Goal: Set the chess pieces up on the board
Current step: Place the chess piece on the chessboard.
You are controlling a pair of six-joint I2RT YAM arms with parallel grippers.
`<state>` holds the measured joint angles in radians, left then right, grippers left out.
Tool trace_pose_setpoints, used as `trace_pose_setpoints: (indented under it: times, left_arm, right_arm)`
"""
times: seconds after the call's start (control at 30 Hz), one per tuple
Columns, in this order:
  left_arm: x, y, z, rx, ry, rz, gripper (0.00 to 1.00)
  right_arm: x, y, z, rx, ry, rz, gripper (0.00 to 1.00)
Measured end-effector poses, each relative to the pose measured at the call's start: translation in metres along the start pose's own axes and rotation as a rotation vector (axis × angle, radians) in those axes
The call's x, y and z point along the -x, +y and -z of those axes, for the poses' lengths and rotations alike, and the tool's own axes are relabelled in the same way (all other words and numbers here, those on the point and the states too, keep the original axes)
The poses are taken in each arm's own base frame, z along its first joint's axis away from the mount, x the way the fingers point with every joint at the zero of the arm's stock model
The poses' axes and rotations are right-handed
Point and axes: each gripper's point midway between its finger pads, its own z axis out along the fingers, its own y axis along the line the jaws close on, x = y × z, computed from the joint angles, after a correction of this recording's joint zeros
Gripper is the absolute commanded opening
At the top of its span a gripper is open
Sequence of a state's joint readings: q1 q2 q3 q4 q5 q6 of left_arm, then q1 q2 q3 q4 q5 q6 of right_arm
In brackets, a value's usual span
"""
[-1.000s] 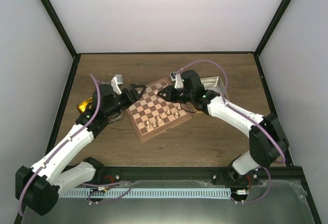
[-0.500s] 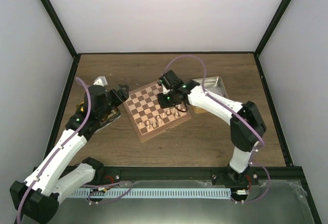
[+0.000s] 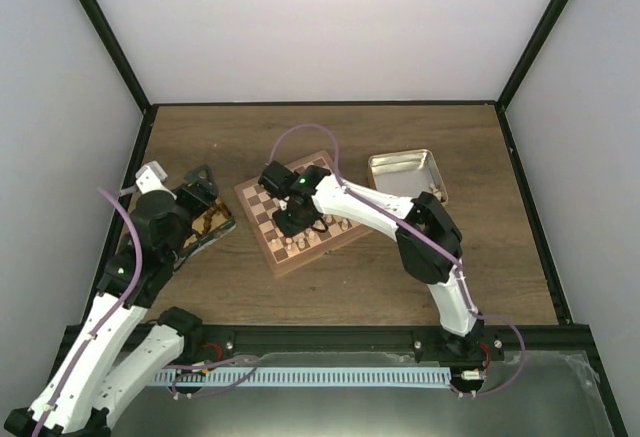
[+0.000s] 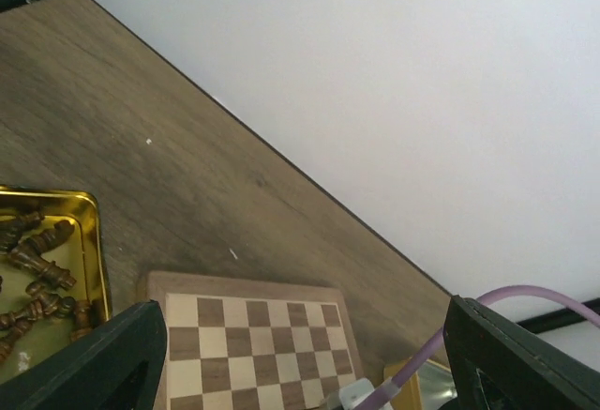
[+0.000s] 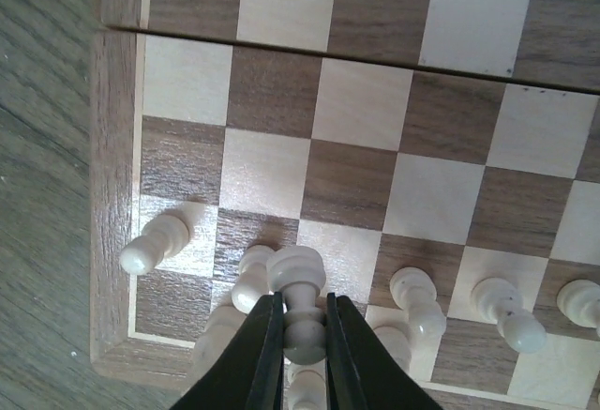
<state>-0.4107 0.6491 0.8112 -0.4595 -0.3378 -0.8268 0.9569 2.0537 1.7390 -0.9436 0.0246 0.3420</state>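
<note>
right gripper [image 5: 305, 333] is pinching a pale chessman [image 5: 298, 283] — head between its fingers [image 5: 258, 358] | left gripper [image 4: 305, 358] is standing spread wide, empty — fingers [image 4: 94, 368] partly cut off, board [image 4: 234, 335] ahead

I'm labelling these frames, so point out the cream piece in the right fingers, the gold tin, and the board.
cream piece [image 5: 300, 288]: right wrist view, its neck below the head.
gold tin [image 4: 97, 269]: left wrist view, its right wall.
board [image 4: 246, 337]: left wrist view, a bare square.
</note>
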Motion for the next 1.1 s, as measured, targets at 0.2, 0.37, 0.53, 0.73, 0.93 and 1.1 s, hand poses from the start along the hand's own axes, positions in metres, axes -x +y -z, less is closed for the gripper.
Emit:
trace_pose_setpoints:
  times: [0.2,0.37,0.53,0.73,0.93,1.1]
  left_arm:
    - [0.003,0.01,0.003,0.026,-0.036,0.023,0.83]
    - [0.003,0.012,0.003,0.036,-0.041,0.029,0.83]
    - [0.001,0.013,0.001,0.041,-0.035,0.029,0.83]
    - [-0.001,0.014,-0.002,0.048,-0.025,0.025,0.83]
    - [-0.003,0.013,-0.003,0.047,-0.017,0.024,0.83]
    - [-0.006,0.015,-0.004,0.053,-0.011,0.021,0.83]
  right_arm:
    - [-0.004,0.0,-0.006,-0.028,0.044,0.027,0.01]
    - [-0.014,-0.005,-0.018,-0.063,0.093,0.037,0.02]
    - [-0.022,-0.007,-0.026,-0.082,0.126,0.054,0.04]
    - [-0.019,-0.006,-0.025,-0.081,0.122,0.065,0.1]
    - [-0.018,-0.006,-0.025,-0.081,0.12,0.08,0.19]
    - [-0.015,-0.005,-0.024,-0.078,0.115,0.086,0.21]
